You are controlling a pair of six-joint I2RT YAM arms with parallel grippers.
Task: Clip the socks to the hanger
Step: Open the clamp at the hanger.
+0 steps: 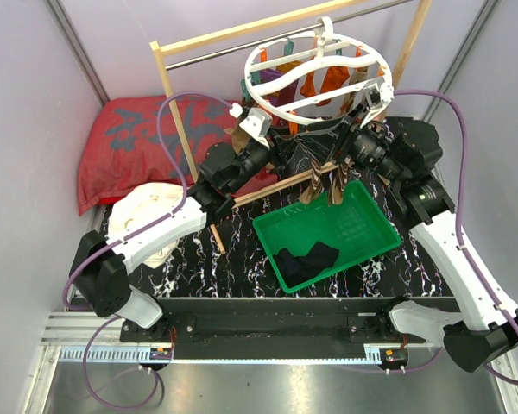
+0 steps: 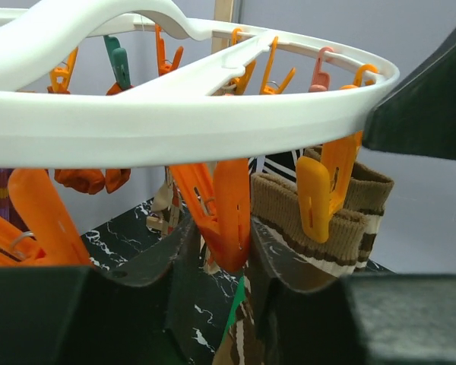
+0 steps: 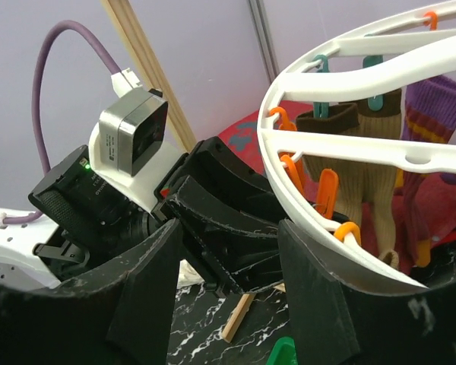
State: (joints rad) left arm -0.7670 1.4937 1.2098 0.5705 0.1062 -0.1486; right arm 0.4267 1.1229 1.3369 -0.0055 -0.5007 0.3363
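Progress is partway: toward the far side of the hanger (image 2: 175,129), a purple sock (image 3: 441,114), a brown sock (image 3: 357,175) and some orange socks (image 1: 328,82) hang from clips. At the ring's near rim the brown-and-cream striped sock (image 2: 289,209) hangs cuff-up over the green tray (image 1: 367,216). A neighbouring clip (image 2: 318,201) overlaps its cuff, though I cannot tell whether it bites.

My left gripper (image 2: 222,236) is clamped on the orange clip (image 2: 224,213) just beside that cuff, a finger on either leg; I read this as squeezing it open for the sock. My right gripper (image 3: 232,236) has its jaws apart with nothing between them, close against the ring's near rim.

Left to do, I judge: seat this sock, then hang the black socks (image 1: 306,259) lying in the tray's near-left corner.

Room is tight. Both grippers crowd under the same stretch of rim, very near each other, with the wooden frame post (image 1: 173,112) left of my left arm and the tray below; there is more space toward the near edge of the table (image 1: 198,267)
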